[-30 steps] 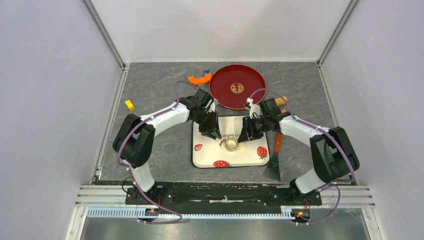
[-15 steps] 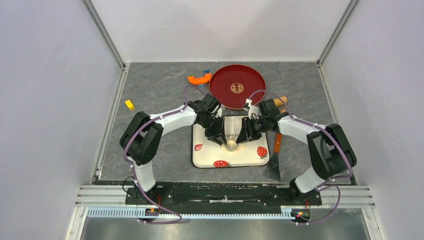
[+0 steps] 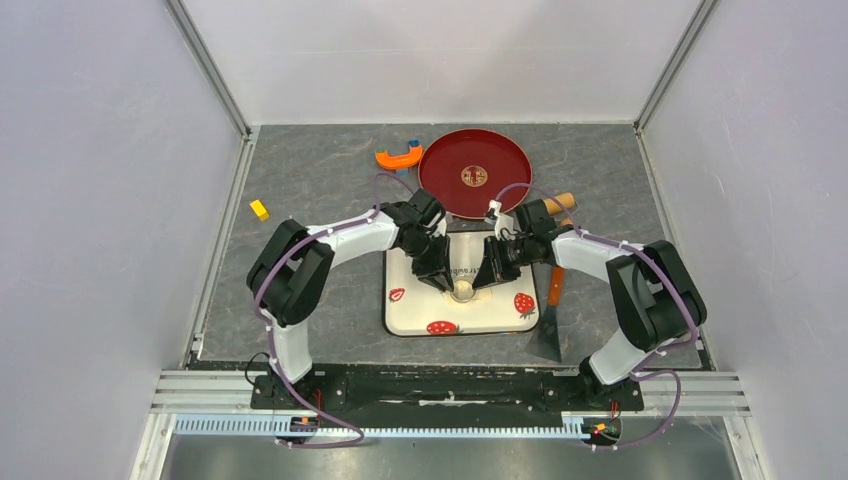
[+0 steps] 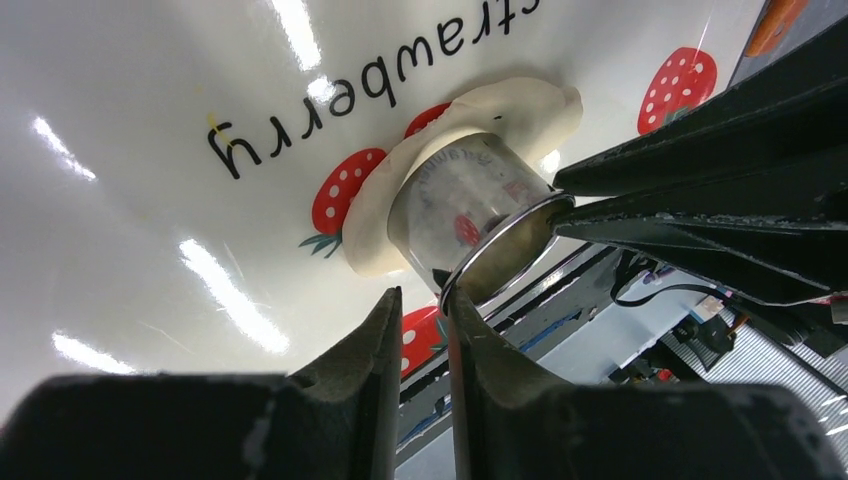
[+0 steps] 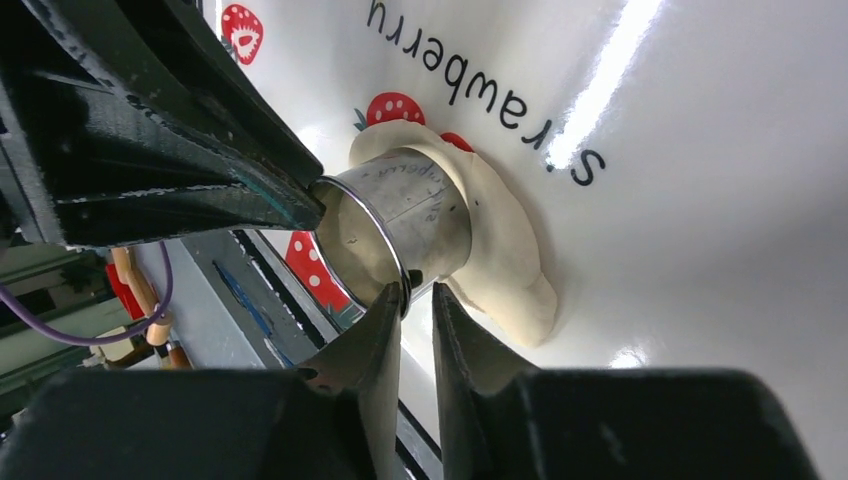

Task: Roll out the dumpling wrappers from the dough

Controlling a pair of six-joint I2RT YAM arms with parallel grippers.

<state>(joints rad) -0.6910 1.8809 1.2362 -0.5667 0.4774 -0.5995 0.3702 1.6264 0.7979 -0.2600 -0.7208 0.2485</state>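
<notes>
The dough [image 4: 500, 105] lies flattened on the strawberry-printed tray [image 3: 490, 318], at the middle of the top view, with the steel ring cutter [image 4: 465, 205] standing on it. The left gripper [image 4: 422, 300] and right gripper [image 5: 413, 295] each have their jaws drawn nearly together, pinching the cutter's thin rim from opposite sides. The dough looks soft, light and tacky, so it would likely stretch or tear if pinched. Its loose outer edge seems the safest place to lift it.

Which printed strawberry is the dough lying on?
The strawberry pair beside the printed word, in the middle of the white tray: the flattened dough overlaps it. The other strawberries, nearer the tray's edges, lie uncovered.
</notes>
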